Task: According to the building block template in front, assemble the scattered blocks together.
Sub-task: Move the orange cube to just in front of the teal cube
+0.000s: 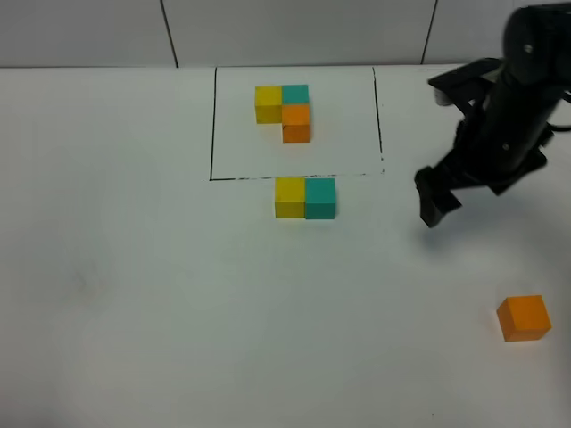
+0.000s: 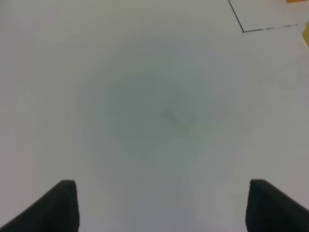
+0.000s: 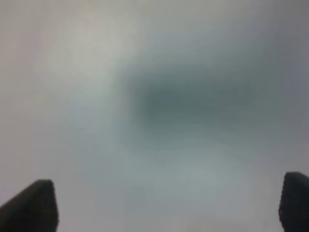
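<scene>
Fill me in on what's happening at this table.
A two-armed robot is copying the framed template. The yellow cube and teal cube sit touching just outside its black outline; the orange cube lies apart, far right. The right claw hangs open and empty above the table; the left claw is open too, holding nothing.

The white table (image 1: 134, 294) bears the framed template (image 1: 284, 111), a yellow cube (image 1: 289, 197) touching a teal cube (image 1: 320, 198), and an orange cube (image 1: 524, 317).

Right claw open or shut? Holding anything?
Open, empty. Right wrist view: right claw spread wide, nothing in it; orange cube lies apart from it.
</scene>
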Robot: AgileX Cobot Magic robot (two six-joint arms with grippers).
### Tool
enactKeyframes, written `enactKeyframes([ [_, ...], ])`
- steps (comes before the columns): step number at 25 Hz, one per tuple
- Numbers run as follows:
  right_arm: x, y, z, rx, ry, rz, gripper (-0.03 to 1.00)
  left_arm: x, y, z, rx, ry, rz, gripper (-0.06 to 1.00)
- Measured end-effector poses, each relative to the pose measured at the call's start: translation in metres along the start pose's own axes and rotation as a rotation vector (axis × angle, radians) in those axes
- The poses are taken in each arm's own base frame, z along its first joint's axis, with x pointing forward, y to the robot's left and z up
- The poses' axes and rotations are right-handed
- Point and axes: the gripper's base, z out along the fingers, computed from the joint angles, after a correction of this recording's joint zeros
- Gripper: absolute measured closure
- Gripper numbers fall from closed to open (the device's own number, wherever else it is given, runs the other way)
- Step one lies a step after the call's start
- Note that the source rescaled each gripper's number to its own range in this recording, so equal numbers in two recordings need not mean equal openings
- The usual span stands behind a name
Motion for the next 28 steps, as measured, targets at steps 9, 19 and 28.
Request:
enactKeyframes([
  [9,0.104,0.011,0.007,0.022,-0.044,0.272,0.12,0.0,0.0,0.0,0.0,0.0,0.0,0.3],
  [19,0.13,0.009,0.025,0.037,-0.07,0.341,0.12,0.0,0.0,0.0,0.0,0.0,0.0,0.3],
  [28,0.13,-0.003,0.036,0.043,-0.056,0.376,0.12,0.0,0.0,0.0,0.0,0.0,-0.002,0.3],
])
